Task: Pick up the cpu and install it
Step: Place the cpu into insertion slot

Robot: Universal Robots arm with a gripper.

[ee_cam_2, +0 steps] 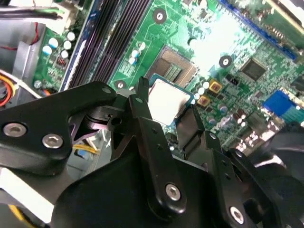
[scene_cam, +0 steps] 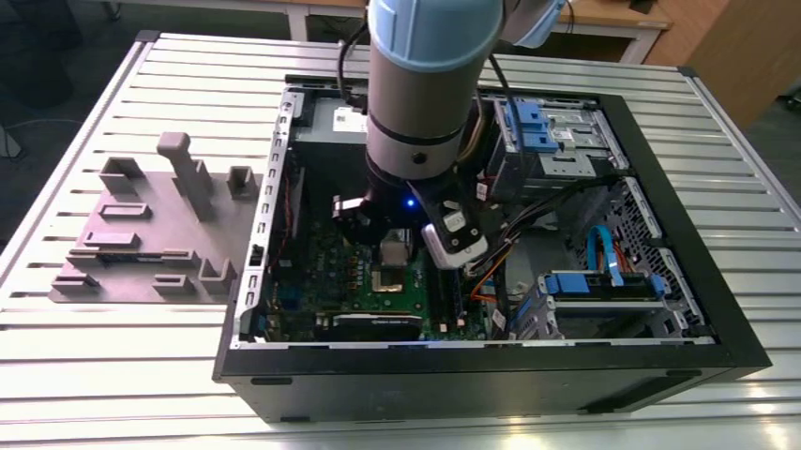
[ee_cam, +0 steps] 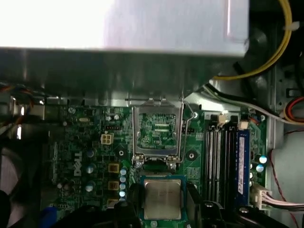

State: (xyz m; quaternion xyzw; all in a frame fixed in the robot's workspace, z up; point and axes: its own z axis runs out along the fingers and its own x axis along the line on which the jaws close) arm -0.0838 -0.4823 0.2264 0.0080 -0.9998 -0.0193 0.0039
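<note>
The jaws are narrowed onto the cpu (ee_cam_2: 168, 99), one black finger (ee_cam_2: 142, 111) pressed against each of two opposite edges. In the first wrist view the same grip shows from above: the cpu (ee_cam: 162, 198), silvery top up, sits between the fingers (ee_cam: 134, 203).

Just beyond it, the second wrist view shows the bare socket (ee_cam_2: 176, 69) lying open. In the first wrist view the socket frame (ee_cam: 157, 129) stands tipped up, with memory slots (ee_cam: 218, 156) beside it on the board (ee_cam: 71, 142) and a metal box (ee_cam: 123, 23) behind.

The exterior view alone shows height: the cpu (scene_cam: 396, 251) hangs under the arm (scene_cam: 426, 75), clear of the board, inside an open case (scene_cam: 501, 394). The case lies on a slatted counter (scene_cam: 150, 375), with a grey jig (scene_cam: 150, 234) right beside it, towards the exterior view's left.
</note>
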